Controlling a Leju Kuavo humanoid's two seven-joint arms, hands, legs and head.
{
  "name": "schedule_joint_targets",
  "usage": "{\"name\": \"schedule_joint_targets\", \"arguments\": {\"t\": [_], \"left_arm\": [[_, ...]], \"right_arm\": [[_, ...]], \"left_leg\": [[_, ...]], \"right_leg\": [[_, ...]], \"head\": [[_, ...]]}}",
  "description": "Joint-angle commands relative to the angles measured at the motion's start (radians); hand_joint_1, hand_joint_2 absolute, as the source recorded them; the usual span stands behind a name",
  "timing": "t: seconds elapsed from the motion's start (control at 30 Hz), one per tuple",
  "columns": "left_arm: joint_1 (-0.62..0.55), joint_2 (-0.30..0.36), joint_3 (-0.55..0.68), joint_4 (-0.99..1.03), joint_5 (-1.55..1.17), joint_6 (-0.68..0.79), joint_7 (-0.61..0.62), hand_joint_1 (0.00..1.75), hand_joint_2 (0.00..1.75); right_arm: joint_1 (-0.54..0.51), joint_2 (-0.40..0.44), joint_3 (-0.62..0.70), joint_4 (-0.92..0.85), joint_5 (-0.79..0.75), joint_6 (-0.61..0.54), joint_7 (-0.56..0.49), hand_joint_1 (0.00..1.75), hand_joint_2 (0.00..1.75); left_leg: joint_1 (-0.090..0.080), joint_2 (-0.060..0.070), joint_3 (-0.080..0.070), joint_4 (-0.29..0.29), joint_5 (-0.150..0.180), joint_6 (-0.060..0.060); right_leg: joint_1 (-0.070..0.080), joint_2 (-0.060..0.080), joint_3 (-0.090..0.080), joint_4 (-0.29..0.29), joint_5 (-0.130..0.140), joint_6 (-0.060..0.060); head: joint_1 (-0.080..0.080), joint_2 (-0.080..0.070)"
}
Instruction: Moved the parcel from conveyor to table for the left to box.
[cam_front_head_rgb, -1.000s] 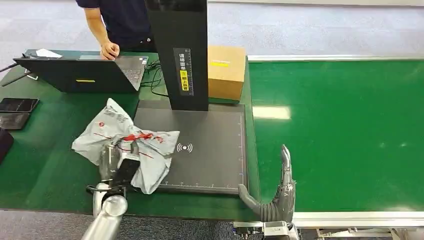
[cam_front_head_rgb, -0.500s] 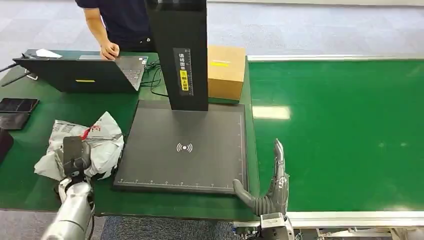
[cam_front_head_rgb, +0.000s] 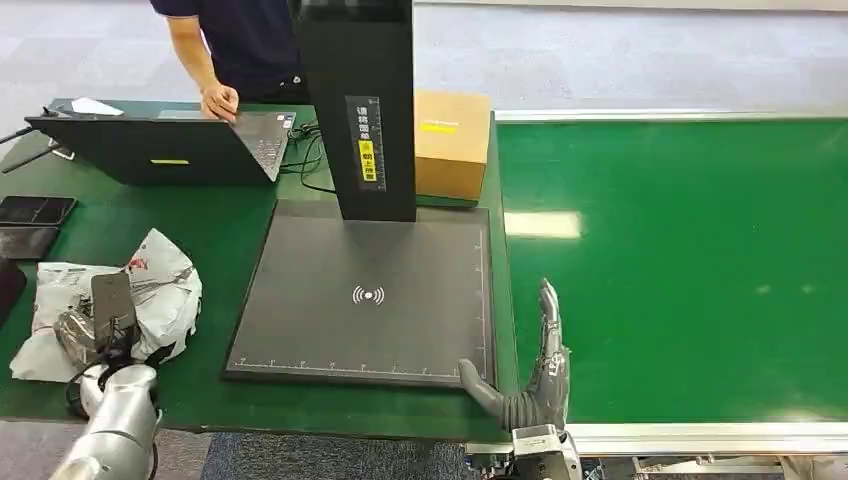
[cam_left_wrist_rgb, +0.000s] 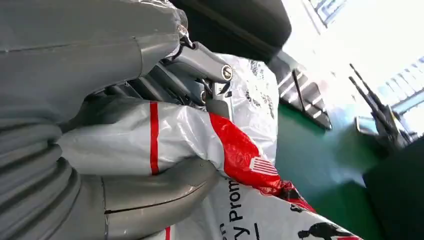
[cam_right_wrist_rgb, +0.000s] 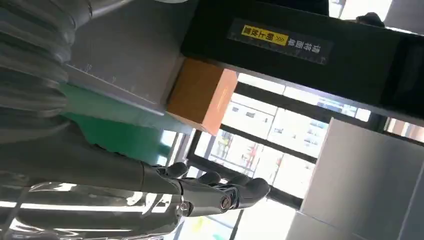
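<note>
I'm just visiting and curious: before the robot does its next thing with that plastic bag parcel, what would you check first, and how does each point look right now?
1. Parcel gripped by left robot hand: ok, the left wrist view shows the fingers closed around the bag.
2. Parcel off the black scanner pad: ok, it is beside the pad, above the green table.
3. Right robot hand out of the way: ok, open at the conveyor edge, holding nothing.
4. Phones close to the parcel: cannot tell if they are clear.
5. Person's hand away: ok, at the laptop.

Crinkled glossy plastic parcel (cam_front_head_rgb: 150, 290), matt green table (cam_front_head_rgb: 230, 230), probably cardboard box (cam_front_head_rgb: 452, 142).
</note>
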Motion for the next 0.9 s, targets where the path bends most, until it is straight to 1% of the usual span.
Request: {"name": "schedule_joint_targets", "arguments": {"t": [0.03,0.07,0.17,0.2,0.3,0.47,0.6,0.7,0.73,0.77,0.83,0.87,0.9], "left_arm": [[-0.106,0.047,0.384,0.009,-0.105,0.002,-0.094,1.75,1.75],[-0.116,0.057,0.380,0.020,-0.106,0.002,-0.090,1.75,1.75],[-0.165,0.062,0.439,-0.006,-0.137,0.002,-0.114,1.75,1.75],[-0.193,0.062,0.459,-0.004,-0.133,0.002,-0.140,1.75,1.75],[-0.244,0.065,0.470,0.014,-0.154,0.002,-0.148,1.75,1.75],[-0.250,0.066,0.470,0.015,-0.159,0.002,-0.144,1.75,1.75],[-0.251,0.063,0.471,0.020,-0.160,0.002,-0.149,1.75,1.75],[-0.292,0.075,0.444,0.096,-0.182,0.002,-0.140,1.75,1.75],[-0.310,0.082,0.399,0.157,-0.190,-0.005,-0.134,0.38,1.75],[-0.316,0.073,0.382,0.174,-0.191,-0.006,-0.128,0.00,1.75],[-0.314,0.060,0.307,0.198,-0.239,0.002,-0.118,0.00,1.75],[-0.308,0.029,0.271,0.180,-0.280,0.002,-0.091,0.00,1.75],[-0.308,0.029,0.271,0.180,-0.280,0.002,-0.091,0.00,1.75]], "right_arm": [[-0.028,-0.029,0.025,0.064,-0.005,0.020,-0.049,0.00,1.75],[-0.026,-0.030,0.026,0.063,-0.005,0.020,-0.049,0.00,1.75],[-0.015,-0.029,0.024,0.056,-0.001,0.013,-0.049,0.00,1.75],[-0.009,-0.028,0.021,0.050,0.000,0.008,-0.049,0.00,1.75],[0.000,-0.028,0.016,0.042,0.002,0.003,-0.049,0.00,1.75],[0.001,-0.028,0.016,0.040,0.002,0.003,-0.049,0.00,1.75],[0.000,-0.027,0.014,0.040,0.003,0.001,-0.049,0.00,1.75],[0.000,-0.025,0.003,0.033,0.001,-0.007,-0.049,0.00,1.75],[-0.001,-0.026,-0.003,0.033,0.000,-0.018,-0.049,0.00,1.75],[0.000,-0.029,-0.003,0.029,-0.001,-0.021,-0.049,0.00,1.75],[0.003,-0.032,-0.004,0.026,-0.001,-0.032,-0.049,0.00,1.75],[0.005,-0.033,-0.001,0.025,-0.002,-0.039,-0.049,0.00,1.75],[0.005,-0.033,-0.001,0.025,-0.002,-0.039,-0.049,0.00,1.75]], "left_leg": [[0.002,0.003,-0.001,0.000,0.000,0.000],[0.002,0.002,-0.001,0.001,0.000,-0.001],[0.003,0.001,-0.001,0.001,0.000,-0.001],[0.002,0.000,-0.002,0.001,0.000,-0.001],[0.003,-0.004,-0.004,0.002,0.001,-0.001],[0.002,-0.001,-0.003,0.001,0.001,-0.001],[0.002,-0.002,-0.003,0.001,0.001,-0.001],[0.002,-0.002,-0.003,0.001,0.001,-0.001],[0.002,-0.003,-0.004,0.001,0.001,-0.001],[0.003,-0.005,-0.004,0.001,0.002,-0.001],[0.002,-0.006,-0.005,0.001,0.002,-0.001],[0.002,-0.005,-0.004,0.001,0.002,-0.001],[0.002,-0.008,-0.004,0.000,0.003,-0.001]], "right_leg": [[0.002,0.002,-0.001,-0.001,0.001,-0.002],[0.002,0.002,-0.001,0.000,0.001,-0.002],[0.003,0.000,-0.001,-0.001,0.001,-0.002],[0.003,-0.001,-0.001,0.000,0.000,-0.002],[0.004,-0.005,-0.002,0.000,0.000,-0.002],[0.002,-0.002,-0.002,0.000,0.001,-0.002],[0.003,-0.002,-0.002,-0.001,0.001,-0.003],[0.003,-0.003,-0.002,-0.001,0.001,-0.003],[0.002,-0.003,-0.003,0.000,0.001,-0.002],[0.003,-0.006,-0.002,0.000,0.000,-0.003],[0.003,-0.007,-0.003,-0.001,0.000,-0.003],[0.002,-0.006,-0.003,-0.001,0.000,-0.002],[0.003,-0.008,-0.002,-0.002,0.000,-0.003]], "head": [[0.000,0.000],[0.000,0.000],[0.000,0.000],[0.000,0.000],[0.000,0.000],[0.000,0.000],[0.000,0.000],[0.000,0.000],[0.000,0.000],[0.000,0.000],[0.000,0.000],[0.000,0.000],[0.000,0.000]]}}
